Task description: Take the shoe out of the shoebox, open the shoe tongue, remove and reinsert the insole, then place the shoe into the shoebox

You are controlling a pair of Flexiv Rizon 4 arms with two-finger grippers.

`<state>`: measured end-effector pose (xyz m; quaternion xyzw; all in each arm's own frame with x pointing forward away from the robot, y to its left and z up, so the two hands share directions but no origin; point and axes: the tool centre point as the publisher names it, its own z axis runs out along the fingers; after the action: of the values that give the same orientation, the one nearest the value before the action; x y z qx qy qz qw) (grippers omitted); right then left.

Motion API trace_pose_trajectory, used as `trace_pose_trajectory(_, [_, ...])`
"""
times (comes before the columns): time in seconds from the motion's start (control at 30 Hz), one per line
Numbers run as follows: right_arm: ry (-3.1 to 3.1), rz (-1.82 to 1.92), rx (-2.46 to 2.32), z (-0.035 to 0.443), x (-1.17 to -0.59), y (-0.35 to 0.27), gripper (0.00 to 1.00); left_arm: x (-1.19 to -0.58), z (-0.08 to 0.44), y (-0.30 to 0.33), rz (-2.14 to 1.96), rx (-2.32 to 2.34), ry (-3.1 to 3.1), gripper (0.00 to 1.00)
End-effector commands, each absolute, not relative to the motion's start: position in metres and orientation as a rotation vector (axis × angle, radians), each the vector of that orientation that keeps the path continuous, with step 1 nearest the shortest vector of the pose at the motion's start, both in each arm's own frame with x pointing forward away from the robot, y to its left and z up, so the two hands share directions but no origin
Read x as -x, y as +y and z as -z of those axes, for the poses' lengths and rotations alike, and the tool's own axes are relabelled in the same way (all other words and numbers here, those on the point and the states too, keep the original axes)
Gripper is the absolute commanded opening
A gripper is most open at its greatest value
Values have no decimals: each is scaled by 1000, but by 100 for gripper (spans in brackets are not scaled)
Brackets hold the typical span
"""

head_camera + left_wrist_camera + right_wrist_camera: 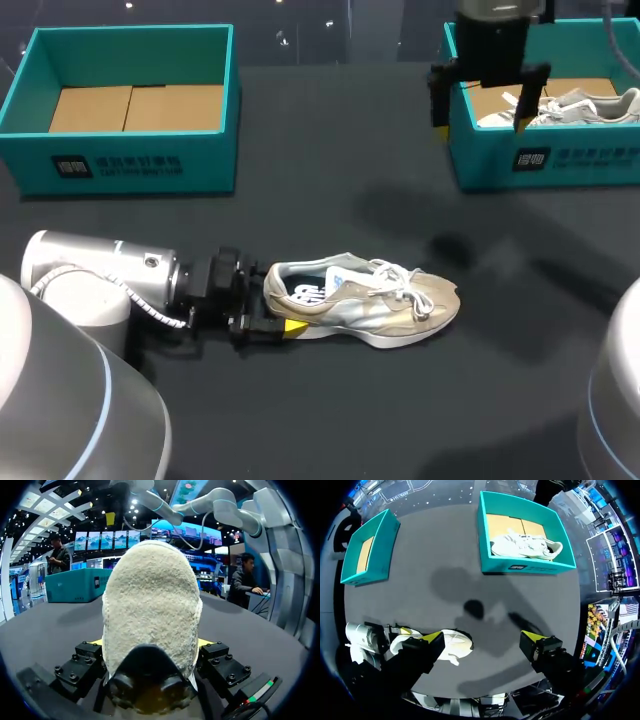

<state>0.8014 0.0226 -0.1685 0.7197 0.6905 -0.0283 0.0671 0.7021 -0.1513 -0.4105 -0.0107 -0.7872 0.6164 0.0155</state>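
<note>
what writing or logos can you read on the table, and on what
Front of left shoebox: white square mark and a row of characters, too small to read.
Front of right shoebox: same white print, too blurred to read.
Insole of shoe on the table: pale mark, unreadable.
Nothing else legible.

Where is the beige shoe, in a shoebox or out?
Out. The beige shoe rests sole-down on the table, apart from the left shoebox and right shoebox, heel in the left gripper.
</note>
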Motion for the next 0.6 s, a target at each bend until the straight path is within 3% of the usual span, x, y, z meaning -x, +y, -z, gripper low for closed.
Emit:
trace_pose_trajectory(0.03, [2029, 123, -2141, 173, -784, 45, 100, -702, 411, -151, -1917, 32, -2451, 0])
trace_pose_trajectory(0.6, [2068, 82, -2106, 169, -766, 60, 100, -702, 411, -151, -1917, 32, -2451, 0])
